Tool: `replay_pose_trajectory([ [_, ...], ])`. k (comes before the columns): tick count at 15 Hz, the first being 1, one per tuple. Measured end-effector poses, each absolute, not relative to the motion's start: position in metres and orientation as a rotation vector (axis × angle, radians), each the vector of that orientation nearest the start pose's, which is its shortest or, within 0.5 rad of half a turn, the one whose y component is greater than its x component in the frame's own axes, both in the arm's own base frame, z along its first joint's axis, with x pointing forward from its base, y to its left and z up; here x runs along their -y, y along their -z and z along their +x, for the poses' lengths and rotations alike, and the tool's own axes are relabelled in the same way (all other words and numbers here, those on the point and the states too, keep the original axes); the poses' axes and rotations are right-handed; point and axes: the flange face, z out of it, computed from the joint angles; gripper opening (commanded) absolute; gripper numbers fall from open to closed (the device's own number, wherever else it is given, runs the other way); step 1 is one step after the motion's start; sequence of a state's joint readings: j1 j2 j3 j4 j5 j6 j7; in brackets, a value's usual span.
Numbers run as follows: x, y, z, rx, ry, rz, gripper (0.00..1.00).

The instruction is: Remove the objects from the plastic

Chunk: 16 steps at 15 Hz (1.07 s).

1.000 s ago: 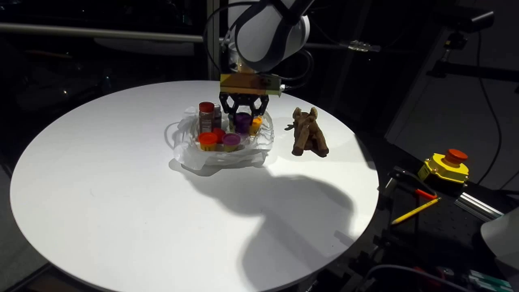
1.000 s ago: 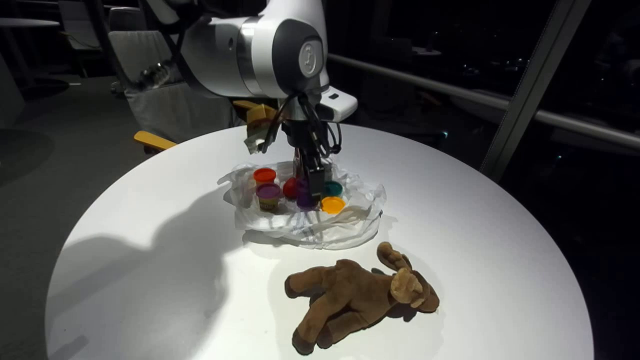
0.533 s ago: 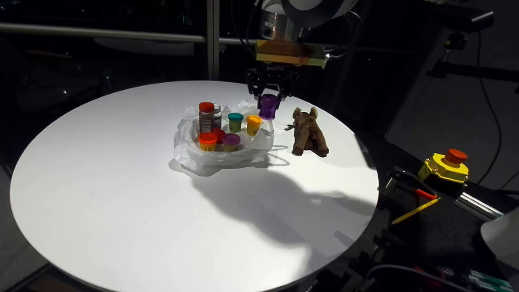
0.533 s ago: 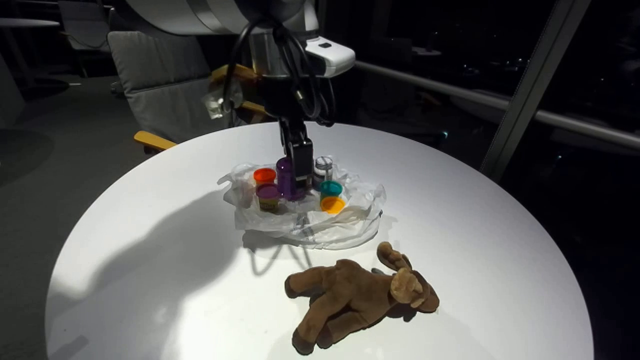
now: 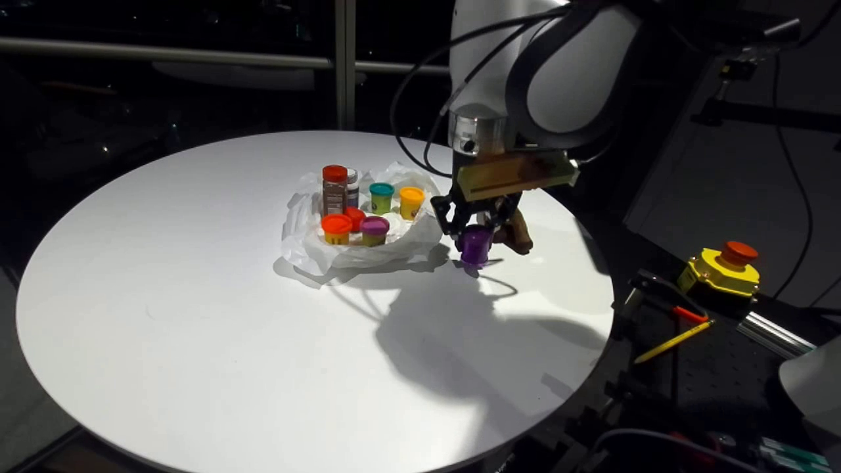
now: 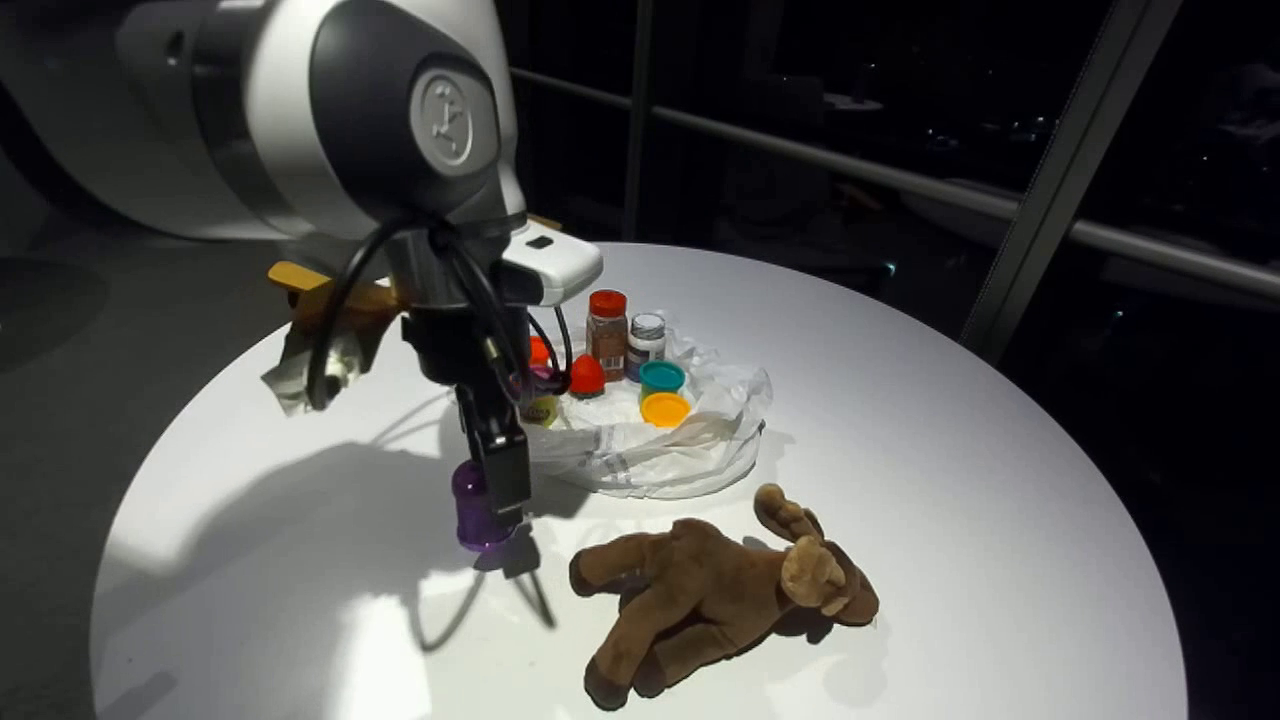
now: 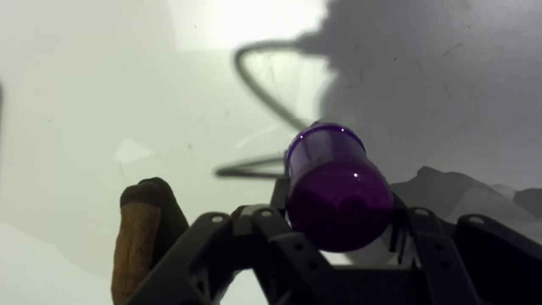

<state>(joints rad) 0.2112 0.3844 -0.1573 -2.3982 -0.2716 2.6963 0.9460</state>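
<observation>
My gripper is shut on a purple translucent cup. The cup is upside down, its dome between the fingers in the wrist view. Its rim is at or just above the white table, outside the white plastic bag; I cannot tell whether it touches. On the bag stand a red-capped spice bottle, a small jar, a teal-lidded pot, a yellow pot, a red round-topped object, an orange-lidded pot and a purple-lidded pot. The arm partly hides the last two in an exterior view.
A brown plush animal lies on the table close beside the gripper; one leg shows in the wrist view. The round white table's edge lies beyond it. A yellow emergency-stop box stands off the table.
My gripper has lifted the purple cup out of the bag, carried it over the bag's side and lowered it to the table between bag and plush animal. The other objects have not moved.
</observation>
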Motion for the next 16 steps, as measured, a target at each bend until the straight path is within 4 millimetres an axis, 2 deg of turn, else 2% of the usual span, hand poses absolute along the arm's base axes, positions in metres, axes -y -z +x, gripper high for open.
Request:
replay_pose_trajectory([
  [1, -0.034, -0.142, 0.482, -1.023, 0.012, -3.172, 0.74],
  [3, -0.04, -0.132, 0.48, -1.008, 0.039, -3.178, 0.81],
  [5, -0.04, -0.134, 0.483, -1.001, 0.081, -3.174, 0.96],
  [7, -0.035, -0.15, 0.489, -1.003, 0.14, -3.163, 1.0],
  [11, -0.038, -0.203, 0.507, -0.873, 0.312, -3.168, 1.0],
  [14, -0.061, -0.231, 0.52, -0.674, 0.385, -3.186, 1.0],
  [16, -0.084, -0.234, 0.525, -0.538, 0.386, -3.196, 1.0],
])
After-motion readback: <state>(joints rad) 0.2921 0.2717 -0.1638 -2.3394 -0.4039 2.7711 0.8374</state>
